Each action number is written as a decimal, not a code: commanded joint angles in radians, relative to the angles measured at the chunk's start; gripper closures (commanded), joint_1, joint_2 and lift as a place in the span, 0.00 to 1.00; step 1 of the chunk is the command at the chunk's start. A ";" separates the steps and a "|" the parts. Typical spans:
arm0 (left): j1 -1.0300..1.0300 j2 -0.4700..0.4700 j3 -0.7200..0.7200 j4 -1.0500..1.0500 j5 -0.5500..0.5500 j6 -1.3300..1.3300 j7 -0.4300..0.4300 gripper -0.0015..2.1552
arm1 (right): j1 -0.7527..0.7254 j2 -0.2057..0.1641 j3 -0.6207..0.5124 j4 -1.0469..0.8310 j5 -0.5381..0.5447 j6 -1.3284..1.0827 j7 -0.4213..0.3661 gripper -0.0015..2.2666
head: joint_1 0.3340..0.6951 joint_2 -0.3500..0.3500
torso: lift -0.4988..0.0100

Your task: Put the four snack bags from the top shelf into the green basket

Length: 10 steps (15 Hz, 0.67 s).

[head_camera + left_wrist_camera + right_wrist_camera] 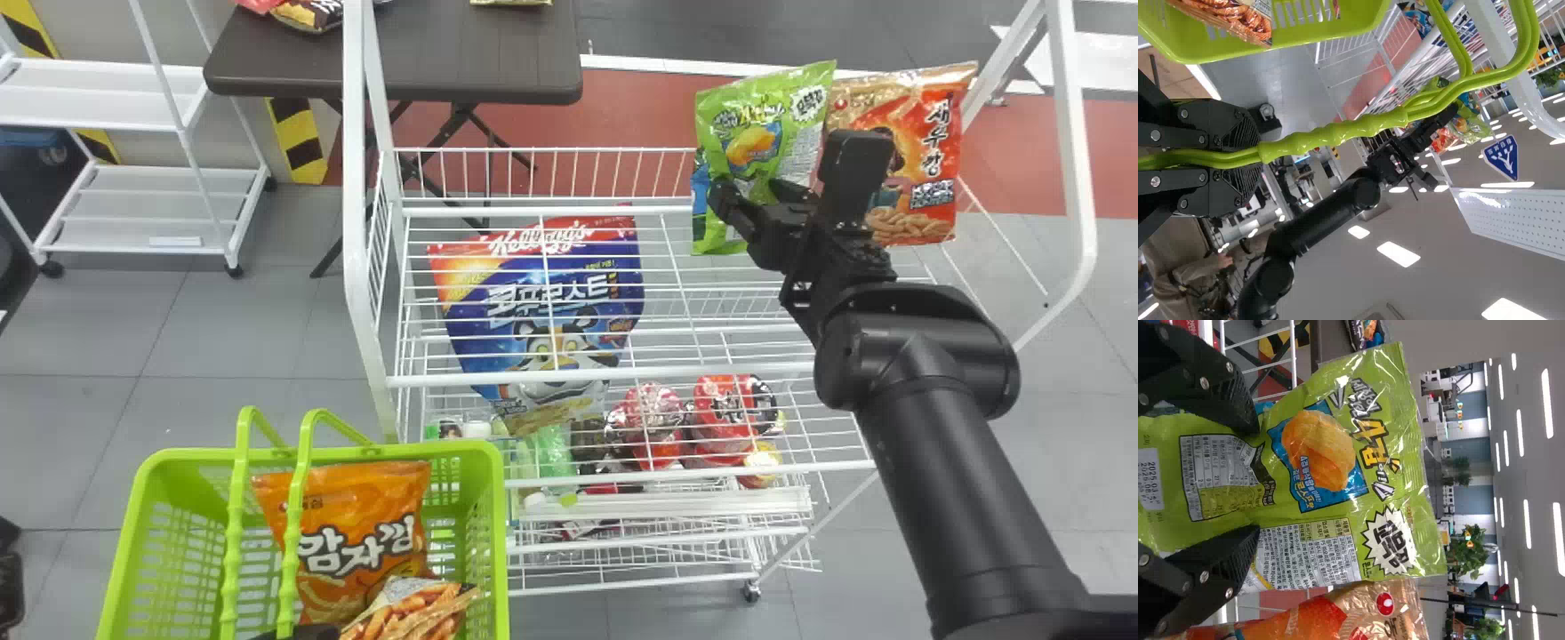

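Note:
My right gripper (754, 203) is at the green snack bag (742, 120) on the top shelf. In the right wrist view, that gripper (1248, 480) stands open, its fingers wide apart across the face of the green bag (1318, 453). A red-orange snack bag (925, 160) stands right beside it, and part of a blue and green bag (700, 200) peeks out behind. At the lower left, my left gripper (316, 633) is by the green basket (444, 452); the left wrist view has this gripper (1257, 155) shut on the basket handles (1331, 135). The basket contains an orange bag (356, 524) and a pretzel-like snack bag (418, 609).
A large blue cereal bag (542, 302) lies in the white wire rack (622, 375), with red packages (725, 413) on a lower level. White posts (360, 222) frame the rack. Behind stand a dark table (480, 62) and a white cart (151, 191).

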 commanded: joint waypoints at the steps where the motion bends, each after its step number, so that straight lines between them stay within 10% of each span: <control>1: 0.000 0.000 0.001 0.001 0.000 0.000 -0.010 1.00 | 0.010 0.001 0.001 -0.007 0.002 0.004 0.000 1.00 | 1.00 0.37 | 0.98; 5: 0.002 0.000 0.002 0.001 0.000 0.000 -0.010 1.00 | 0.053 0.001 0.009 -0.059 0.001 0.001 0.009 1.00 | 1.00 0.38 | 0.98; 10: 0.003 -0.002 0.004 0.001 0.000 0.000 -0.010 1.00 | 0.331 0.000 0.008 -0.571 -0.065 0.206 0.046 1.00 | 1.00 0.41 | 0.98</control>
